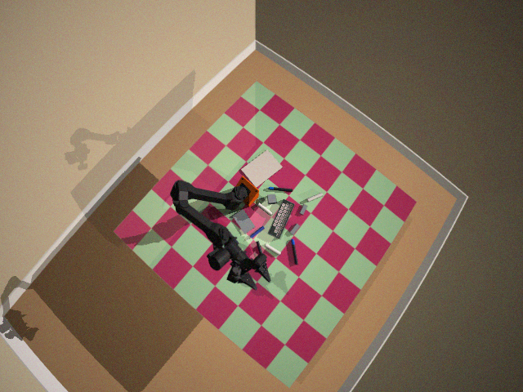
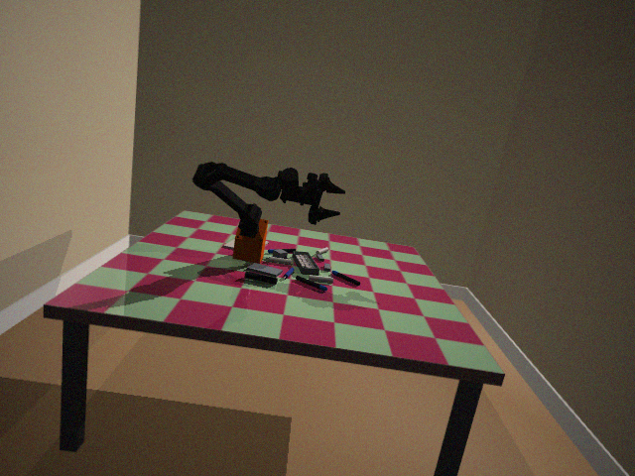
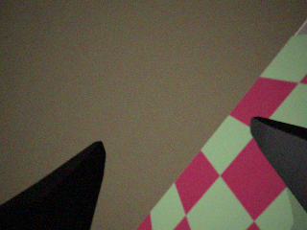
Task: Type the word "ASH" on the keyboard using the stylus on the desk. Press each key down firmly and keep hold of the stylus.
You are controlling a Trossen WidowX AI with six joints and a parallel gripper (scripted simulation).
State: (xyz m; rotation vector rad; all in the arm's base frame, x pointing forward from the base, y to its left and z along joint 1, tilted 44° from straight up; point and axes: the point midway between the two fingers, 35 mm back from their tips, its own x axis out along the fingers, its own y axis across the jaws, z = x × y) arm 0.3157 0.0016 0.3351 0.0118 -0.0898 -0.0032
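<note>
The small dark keyboard (image 1: 281,218) (image 2: 306,262) lies flat on the checkered table near the arm's orange base (image 1: 250,193) (image 2: 250,244). Several pen-like sticks lie around it, among them a slim dark one (image 1: 258,247) and a blue-tipped dark one (image 1: 293,251) (image 2: 344,278). I cannot tell which of them is the stylus. My gripper (image 1: 261,282) (image 2: 335,202) (image 3: 176,136) is open and empty. It hangs high above the table, out past the front of the clutter. The wrist view shows only its two fingertips, the wall and a corner of the table.
A pale paper pad (image 1: 261,167) lies behind the base. A grey notebook (image 1: 243,220) (image 2: 264,269), small grey blocks (image 1: 271,198) (image 1: 294,229), white sticks (image 1: 315,197) (image 1: 272,248) and another blue-and-black pen (image 1: 279,189) lie around the keyboard.
</note>
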